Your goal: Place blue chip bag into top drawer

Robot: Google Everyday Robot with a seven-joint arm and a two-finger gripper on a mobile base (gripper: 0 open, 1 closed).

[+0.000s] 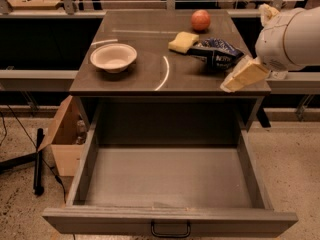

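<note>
In the camera view the blue chip bag (216, 53) lies on the table (140, 39) near its right edge, touching the yellow sponge (183, 42). The top drawer (170, 219) below the front edge is pulled open. The gripper (245, 75) hangs at the front right corner, just beside the bag; its jaws are open.
</note>
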